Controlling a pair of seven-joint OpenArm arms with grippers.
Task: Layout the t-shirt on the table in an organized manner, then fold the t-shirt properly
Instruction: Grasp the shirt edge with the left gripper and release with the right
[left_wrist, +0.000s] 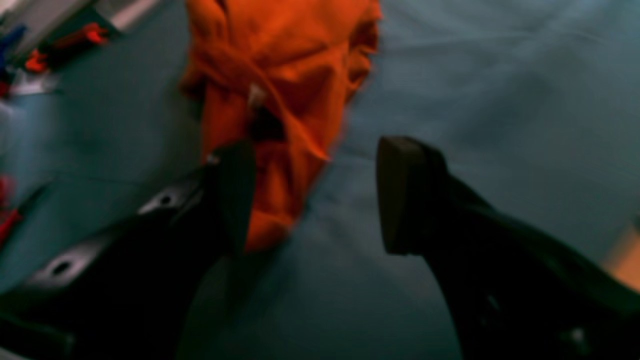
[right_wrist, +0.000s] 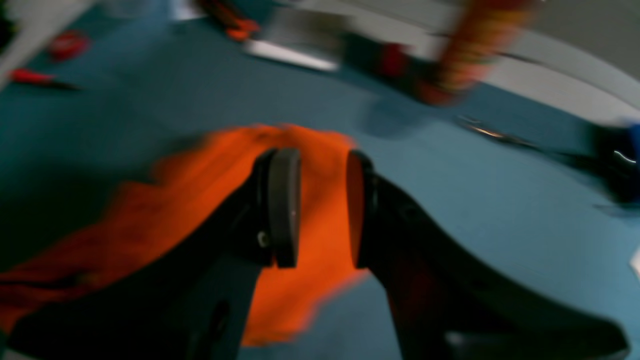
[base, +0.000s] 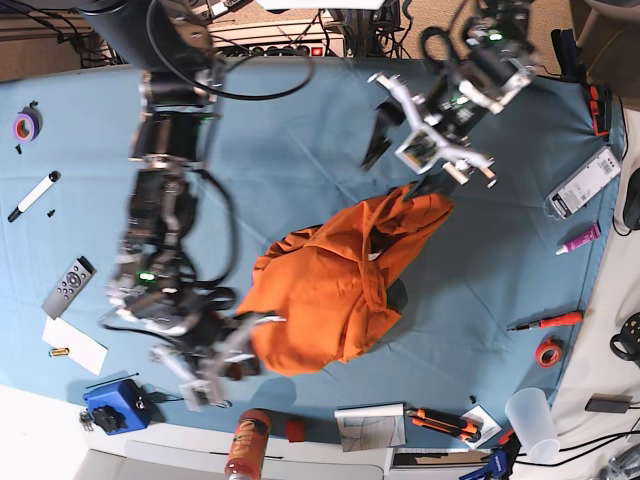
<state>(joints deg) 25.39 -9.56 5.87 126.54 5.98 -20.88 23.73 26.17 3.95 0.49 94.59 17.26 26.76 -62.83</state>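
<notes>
Lying bunched on table (base: 300, 130), t-shirt (base: 330, 280); left gripper (left_wrist: 315, 195) & right gripper (right_wrist: 322, 207) jaws apart.

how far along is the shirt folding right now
Early. Done: nothing visible; the t-shirt lies in a crumpled heap on the table. In hand: neither gripper holds cloth; the right gripper hovers part-open over one edge, the left gripper open near another. Left: spreading flat, then every fold.

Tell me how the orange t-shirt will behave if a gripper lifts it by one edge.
The t-shirt lies bunched in soft folds on the table, so it is likely floppy and would drape and sag. It looks like thin cloth, probably light. Its loose layers may slide apart, so one pinch might lift only part.
</notes>
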